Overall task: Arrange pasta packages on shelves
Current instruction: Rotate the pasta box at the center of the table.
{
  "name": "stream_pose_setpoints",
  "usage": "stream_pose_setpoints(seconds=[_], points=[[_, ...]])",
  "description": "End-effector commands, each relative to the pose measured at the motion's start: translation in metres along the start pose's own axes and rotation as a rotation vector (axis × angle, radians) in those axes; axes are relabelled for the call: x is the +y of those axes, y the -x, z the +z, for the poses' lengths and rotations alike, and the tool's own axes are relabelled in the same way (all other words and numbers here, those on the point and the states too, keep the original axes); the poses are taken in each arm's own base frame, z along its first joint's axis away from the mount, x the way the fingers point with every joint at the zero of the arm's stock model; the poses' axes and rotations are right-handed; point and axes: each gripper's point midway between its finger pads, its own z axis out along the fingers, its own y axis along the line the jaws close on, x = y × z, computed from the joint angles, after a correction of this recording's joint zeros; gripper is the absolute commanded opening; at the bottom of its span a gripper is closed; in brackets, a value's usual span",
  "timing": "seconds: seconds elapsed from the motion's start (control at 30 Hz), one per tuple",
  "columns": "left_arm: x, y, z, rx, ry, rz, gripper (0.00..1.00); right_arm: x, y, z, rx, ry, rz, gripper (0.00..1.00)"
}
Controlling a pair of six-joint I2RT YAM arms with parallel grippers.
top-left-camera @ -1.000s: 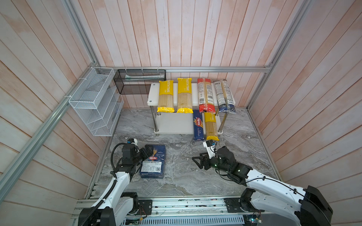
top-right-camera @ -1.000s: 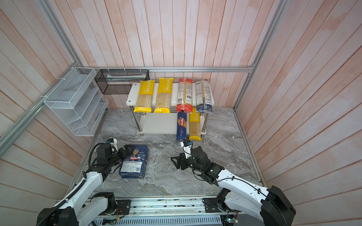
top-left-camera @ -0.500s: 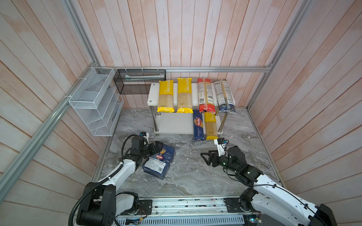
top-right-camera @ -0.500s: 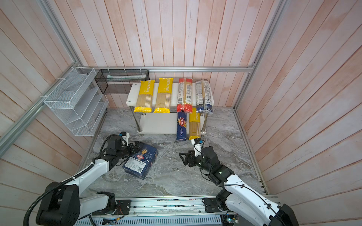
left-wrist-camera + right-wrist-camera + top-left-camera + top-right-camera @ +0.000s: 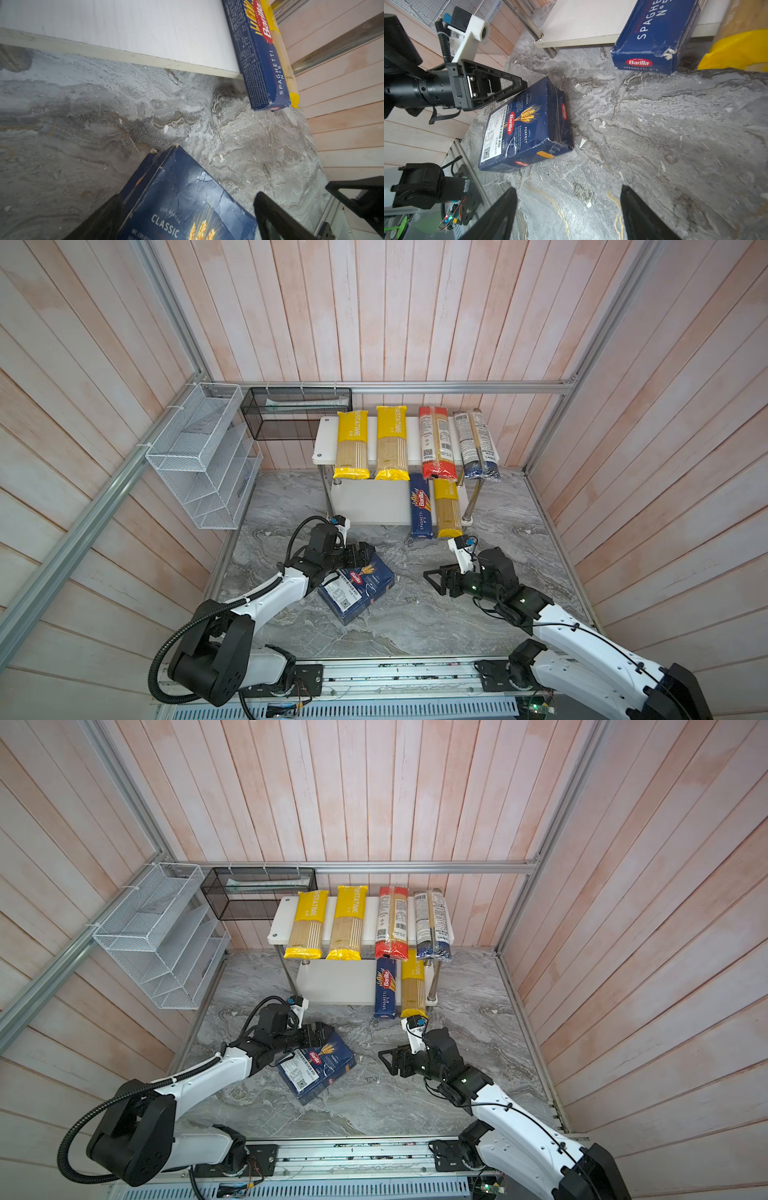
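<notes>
**Top views: six packs shelved, one box still on the floor**

In both top views the upper shelf (image 5: 323, 441) carries four packs side by side, each overhanging its front edge: outer yellow bag (image 5: 352, 448), inner yellow bag (image 5: 391, 445), red-ended bag (image 5: 434, 443) and blue-ended bag (image 5: 476, 448). The lower shelf (image 5: 365, 502) holds the spaghetti Barilla box (image 5: 420, 508) and the third yellow bag (image 5: 448, 510). These two touch at the right arm's end, and the rest of that board is bare.

Judged from this, six of seven packs are placed. One remains: the wide Barilla box (image 5: 357, 587), lying askew on the marble floor (image 5: 415, 622) in front of the rack.

The left gripper (image 5: 365, 555) has its jaws open across the far end of that box. The left wrist view shows a finger at each side.

The right gripper (image 5: 433, 581) hangs empty, well apart from the box, with its jaws spread wide and aimed toward it. In the right wrist view only marble lies between its fingers (image 5: 500, 212).

Against one second ago:
- **Box:** it lay square-on at the left arm's side of the floor, and has since been turned and drawn toward the middle.
- **Right gripper:** it stood just before the third yellow bag, and has since barely moved.

What is left appears to be carrying this box to the free part of the lower shelf
</notes>
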Motion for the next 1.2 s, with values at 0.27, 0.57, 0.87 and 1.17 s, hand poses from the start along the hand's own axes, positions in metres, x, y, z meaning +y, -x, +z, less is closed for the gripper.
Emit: stream_pose_setpoints(seconds=[0.27, 0.57, 0.87, 1.17], points=[[0.040, 0.030, -0.090, -0.107, 0.235, -0.155, 1.00, 0.018, 0.022, 0.033, -0.004, 0.112, -0.073, 0.78], [0.056, -0.028, -0.144, -0.226, 0.299, -0.394, 0.99, 0.042, 0.027, 0.083, 0.064, 0.207, -0.143, 0.79], [0.057, -0.056, -0.119, -0.126, 0.303, -0.462, 0.98, 0.048, 0.028, 0.130, 0.113, 0.192, -0.170, 0.79], [0.047, -0.077, -0.101, -0.049, 0.247, -0.461, 0.98, 0.056, 0.004, 0.149, 0.173, 0.236, -0.166, 0.79]])
